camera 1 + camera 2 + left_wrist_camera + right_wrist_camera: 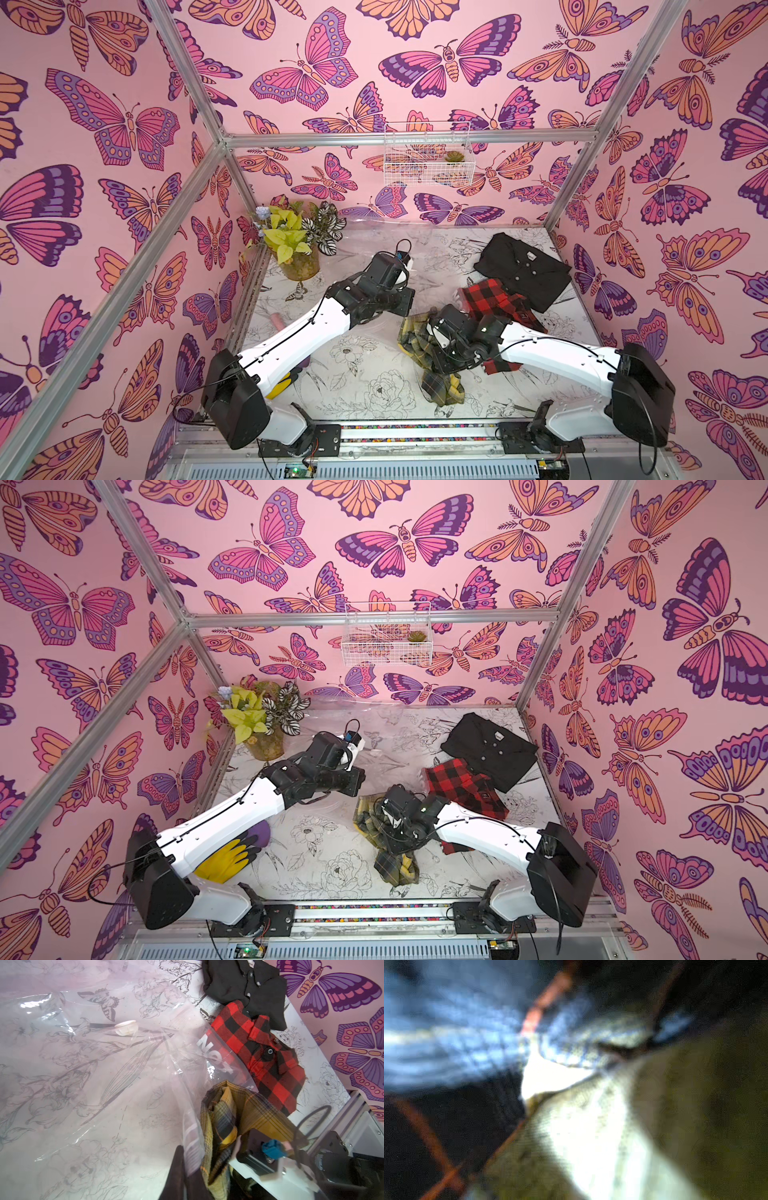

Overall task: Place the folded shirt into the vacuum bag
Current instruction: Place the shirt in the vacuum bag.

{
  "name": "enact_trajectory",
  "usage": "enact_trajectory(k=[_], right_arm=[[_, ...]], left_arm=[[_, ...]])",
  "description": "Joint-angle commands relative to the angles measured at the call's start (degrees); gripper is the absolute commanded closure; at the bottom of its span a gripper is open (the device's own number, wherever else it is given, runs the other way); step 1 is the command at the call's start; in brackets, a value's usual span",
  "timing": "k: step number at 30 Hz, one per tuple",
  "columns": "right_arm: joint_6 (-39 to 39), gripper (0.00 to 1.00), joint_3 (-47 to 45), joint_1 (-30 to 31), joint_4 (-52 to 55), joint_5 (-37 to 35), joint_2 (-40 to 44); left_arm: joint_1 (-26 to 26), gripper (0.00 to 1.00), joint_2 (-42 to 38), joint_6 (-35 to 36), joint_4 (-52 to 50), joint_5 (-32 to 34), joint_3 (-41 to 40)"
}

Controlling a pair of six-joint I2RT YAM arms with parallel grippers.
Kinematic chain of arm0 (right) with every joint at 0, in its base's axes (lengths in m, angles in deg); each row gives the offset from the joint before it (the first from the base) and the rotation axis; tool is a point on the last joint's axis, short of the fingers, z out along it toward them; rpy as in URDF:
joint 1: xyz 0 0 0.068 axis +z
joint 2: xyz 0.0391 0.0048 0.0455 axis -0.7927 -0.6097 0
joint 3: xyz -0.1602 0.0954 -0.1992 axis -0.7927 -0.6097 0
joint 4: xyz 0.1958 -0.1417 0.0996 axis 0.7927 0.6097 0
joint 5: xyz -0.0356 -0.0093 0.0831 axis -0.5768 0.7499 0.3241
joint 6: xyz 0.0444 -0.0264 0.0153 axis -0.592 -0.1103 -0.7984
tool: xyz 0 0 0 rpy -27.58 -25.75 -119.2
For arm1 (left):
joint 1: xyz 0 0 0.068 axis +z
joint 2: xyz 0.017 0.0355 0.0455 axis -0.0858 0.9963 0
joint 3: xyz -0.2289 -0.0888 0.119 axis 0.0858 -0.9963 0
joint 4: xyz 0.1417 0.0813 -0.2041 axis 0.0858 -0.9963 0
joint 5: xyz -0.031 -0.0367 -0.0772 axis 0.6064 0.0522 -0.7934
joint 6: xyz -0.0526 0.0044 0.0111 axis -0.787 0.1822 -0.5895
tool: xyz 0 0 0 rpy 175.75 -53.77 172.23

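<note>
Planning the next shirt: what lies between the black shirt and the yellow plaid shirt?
The red plaid shirt, beside the black shirt and the yellow plaid shirt; it shows in both top views.

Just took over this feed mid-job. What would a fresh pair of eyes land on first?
The yellow plaid shirt, bunched up in the right gripper at the mouth of the vacuum bag, near the middle. The left gripper pinches the bag's edge beside it. Farther back on the robot's right, a red plaid shirt and a black shirt lie touching.
</note>
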Motion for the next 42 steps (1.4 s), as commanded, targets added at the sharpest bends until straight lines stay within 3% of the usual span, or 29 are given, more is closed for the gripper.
enact_trajectory(k=[1,9,19,23,28,32,42], right_arm=[[3.12,1.0,4.15,1.21,7.27,-1.76,0.59],[7.69,1.0,13.53,6.73,10.26,6.45,5.5],[10.79,1.0,14.34,8.48,10.19,8.25,5.3],[10.07,1.0,14.88,3.42,6.87,7.83,2.04],[8.53,1.0,5.71,-6.08,-2.23,8.7,0.55],[9.07,1.0,4.76,-6.77,-2.92,7.53,-3.42],[8.03,1.0,13.1,-6.85,-6.89,9.68,-5.17]], left_arm=[[-0.89,1.0,-0.97,-0.35,2.67,-1.24,2.21],[-1.07,1.0,2.91,-1.58,5.17,-2.29,1.56],[-0.37,1.0,2.9,-0.98,5.51,-3.9,2.33],[-1.48,1.0,1.27,-2.64,5.47,-4.86,2.1],[-1.84,1.0,-1.79,-3.69,5.57,-4.32,0.13],[-2.1,1.0,-1.98,-4.13,5.54,-5.02,-0.59],[-4.31,1.0,-1.99,-5.42,6.21,-4.46,-0.97]])
